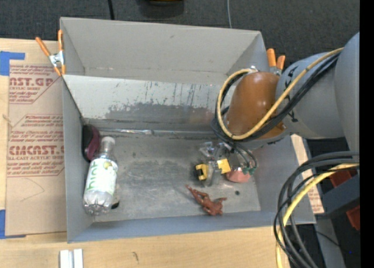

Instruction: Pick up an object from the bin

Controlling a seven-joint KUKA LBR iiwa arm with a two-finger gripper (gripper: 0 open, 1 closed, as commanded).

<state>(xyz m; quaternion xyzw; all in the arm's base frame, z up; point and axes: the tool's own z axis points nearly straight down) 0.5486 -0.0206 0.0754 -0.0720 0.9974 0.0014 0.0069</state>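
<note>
In the grey metal bin (175,50), nearest first: at 5 o'clock a reddish-brown toy creature (207,201); just beyond, a small yellow-and-black piece (202,171) and a pink lump (237,175); at 9 o'clock a clear plastic bottle (100,179) lying down, a dark maroon thing (90,142) beside its top end. At 3 o'clock, tool (215,157) low, just beside the yellow-and-black piece; spread or pressed together, cannot tell.

The arm (327,97) runs off the right edge. Its orange cover (254,106) hides the far right corner of the bin's (163,56) floor. The gripper (215,160) covers part of a pink thing (238,175) (kind unclear); the yellow thing (202,171) beside it is too small to identify, likewise the dark thing (90,141) by the bottle (100,180).
</note>
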